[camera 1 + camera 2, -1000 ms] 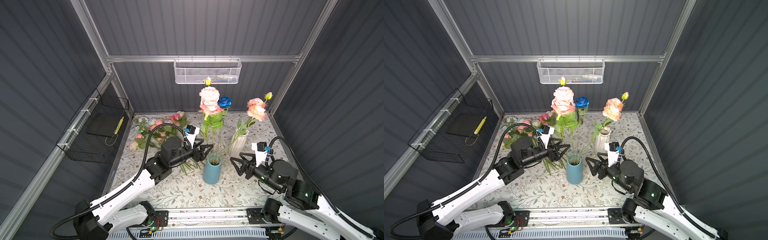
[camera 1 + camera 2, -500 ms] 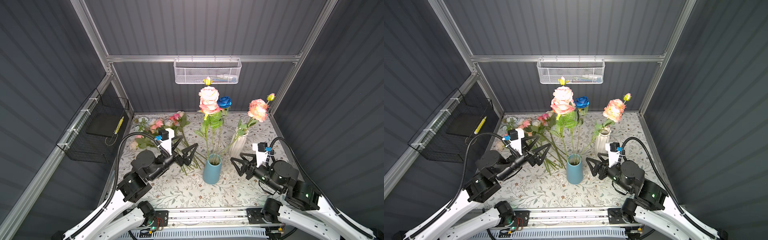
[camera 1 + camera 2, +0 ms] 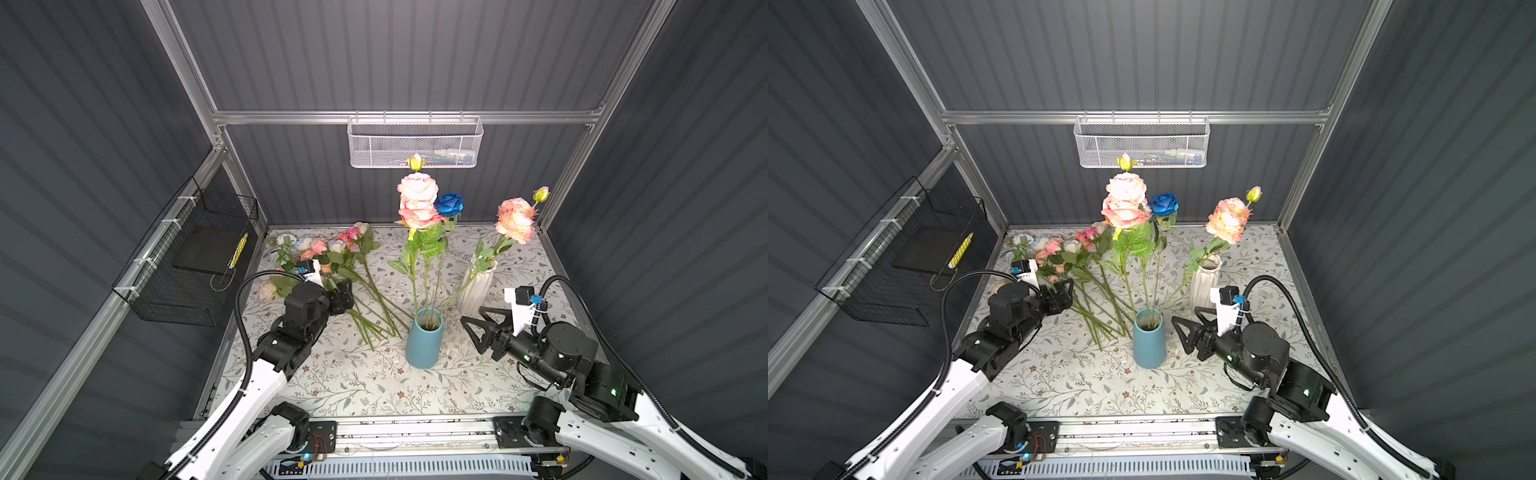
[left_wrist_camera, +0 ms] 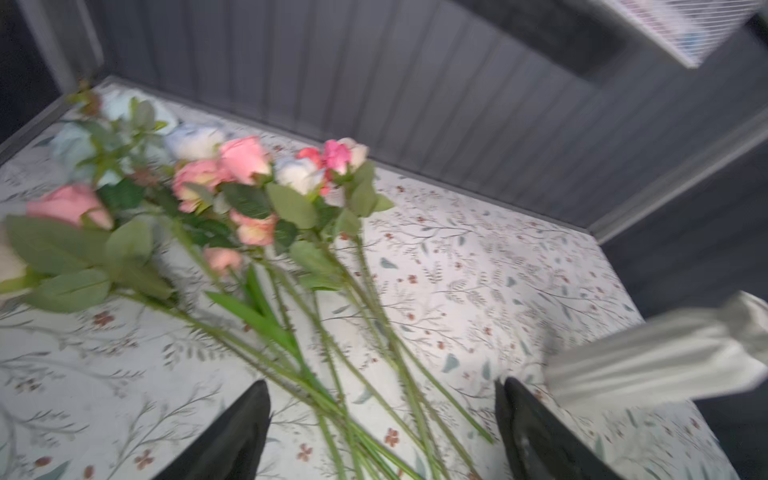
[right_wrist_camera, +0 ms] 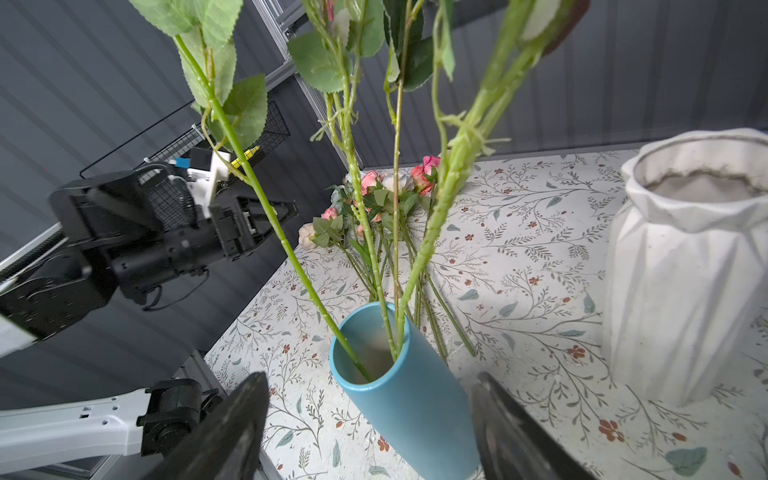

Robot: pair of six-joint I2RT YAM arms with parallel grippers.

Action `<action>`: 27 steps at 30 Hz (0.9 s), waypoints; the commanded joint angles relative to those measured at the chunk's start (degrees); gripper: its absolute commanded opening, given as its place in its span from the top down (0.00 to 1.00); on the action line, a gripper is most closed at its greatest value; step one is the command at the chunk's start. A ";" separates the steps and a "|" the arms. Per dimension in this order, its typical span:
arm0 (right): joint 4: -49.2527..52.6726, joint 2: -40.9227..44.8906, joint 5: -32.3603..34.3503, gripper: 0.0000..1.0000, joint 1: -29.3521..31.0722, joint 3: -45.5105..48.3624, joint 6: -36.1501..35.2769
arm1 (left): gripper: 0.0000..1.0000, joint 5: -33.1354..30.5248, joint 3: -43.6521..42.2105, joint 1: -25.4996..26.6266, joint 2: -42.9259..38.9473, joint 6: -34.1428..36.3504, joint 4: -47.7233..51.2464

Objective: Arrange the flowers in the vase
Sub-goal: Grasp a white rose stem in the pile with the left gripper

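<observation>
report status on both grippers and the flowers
Left gripper open, empty, over loose flowers lying on the table. Right gripper open, empty, beside blue vase. Several stems stand in that vase. Nothing blocking the pile.

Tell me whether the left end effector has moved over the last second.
Yes. The left end effector has pulled leftward, away from the blue vase, and now hangs over the stems of the loose flowers.

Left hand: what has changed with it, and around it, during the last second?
The left hand drew away from the blue vase to the left and now hangs open over the stems of the loose flowers, holding nothing. The right hand, the white vase and the standing flowers stayed put.
</observation>
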State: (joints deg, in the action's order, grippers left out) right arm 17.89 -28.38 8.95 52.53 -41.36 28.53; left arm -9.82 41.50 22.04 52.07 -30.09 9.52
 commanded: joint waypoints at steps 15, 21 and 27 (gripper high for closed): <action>1.87 2.99 1.08 0.22 -0.16 0.35 0.21 | 0.48 11.01 9.35 -7.54 37.27 -5.35 -8.16; 1.81 2.48 1.41 0.22 -0.15 0.36 -0.23 | 0.47 12.66 12.47 -7.54 44.08 -3.67 -9.00; 1.41 1.32 1.09 0.22 -0.15 0.19 -0.81 | 0.49 15.52 11.86 -7.47 44.84 -6.88 -17.29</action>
State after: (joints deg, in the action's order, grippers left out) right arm 18.94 -26.68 9.43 52.53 -41.15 28.45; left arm 3.05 52.56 14.48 96.55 -35.99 -2.46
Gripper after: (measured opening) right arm 0.782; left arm 0.511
